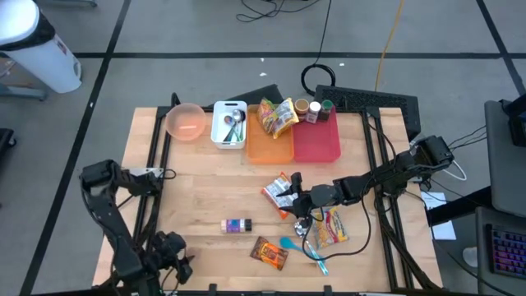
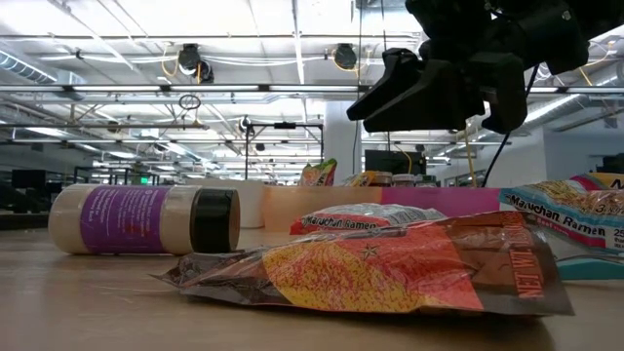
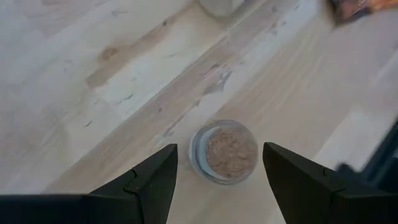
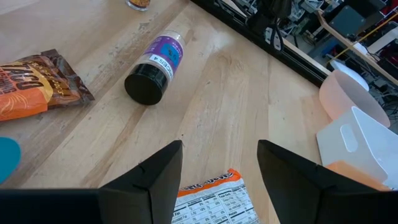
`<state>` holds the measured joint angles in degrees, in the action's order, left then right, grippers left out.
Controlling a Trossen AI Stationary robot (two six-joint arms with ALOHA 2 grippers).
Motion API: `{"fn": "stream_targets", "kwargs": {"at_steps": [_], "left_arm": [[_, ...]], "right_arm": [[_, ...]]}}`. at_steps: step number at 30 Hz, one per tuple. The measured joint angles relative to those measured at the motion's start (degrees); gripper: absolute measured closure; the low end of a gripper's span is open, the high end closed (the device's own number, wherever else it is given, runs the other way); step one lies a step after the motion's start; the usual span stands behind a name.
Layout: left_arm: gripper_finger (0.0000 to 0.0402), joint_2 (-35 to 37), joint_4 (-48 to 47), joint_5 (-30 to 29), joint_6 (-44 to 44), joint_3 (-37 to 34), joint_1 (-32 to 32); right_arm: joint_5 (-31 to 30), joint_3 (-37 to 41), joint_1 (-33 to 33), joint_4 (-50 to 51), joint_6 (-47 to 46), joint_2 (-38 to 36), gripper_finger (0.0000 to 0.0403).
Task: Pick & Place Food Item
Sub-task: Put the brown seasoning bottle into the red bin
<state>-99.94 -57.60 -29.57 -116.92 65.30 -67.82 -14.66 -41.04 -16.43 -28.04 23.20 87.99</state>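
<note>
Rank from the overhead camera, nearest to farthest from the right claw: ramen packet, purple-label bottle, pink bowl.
From the right claw, open:
1. Ramen packet, right beside it at mid-table.
2. Purple-label bottle, lying on its side toward the left arm's side.
3. Pink bowl, at the far left corner.

Table [image 1: 197,205] in my feed: pale wood, matt, visible grain, scuffed patches in left wrist view. Snack bag [image 2: 390,273], lower centre of low view: crinkled glossy foil. Ramen packs [image 1: 279,193]: shiny plastic film. Spice bottle [image 4: 152,68]: smooth plastic, purple paper label, black glossy cap. Pink bowl [image 1: 185,121], white bin [image 1: 229,125], orange tray [image 1: 271,146], red tray [image 1: 316,141]: smooth plastic. Spoons [image 1: 235,123]: polished metal.
</note>
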Motion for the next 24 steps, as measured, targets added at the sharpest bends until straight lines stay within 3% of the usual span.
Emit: {"fn": "stream_targets", "kwargs": {"at_steps": [7,24], "left_arm": [[0.0158,-4.8,1.5,1.9,-2.8,0.0,-0.9],[0.0158,-12.3,7.9,-1.5,-4.8,0.3,-1.7]], "right_arm": [[0.0,0.0,0.0,0.0,0.0,0.0,0.0202],[0.0,0.0,0.0,0.4,-1.5,0.0,0.0202]]}}
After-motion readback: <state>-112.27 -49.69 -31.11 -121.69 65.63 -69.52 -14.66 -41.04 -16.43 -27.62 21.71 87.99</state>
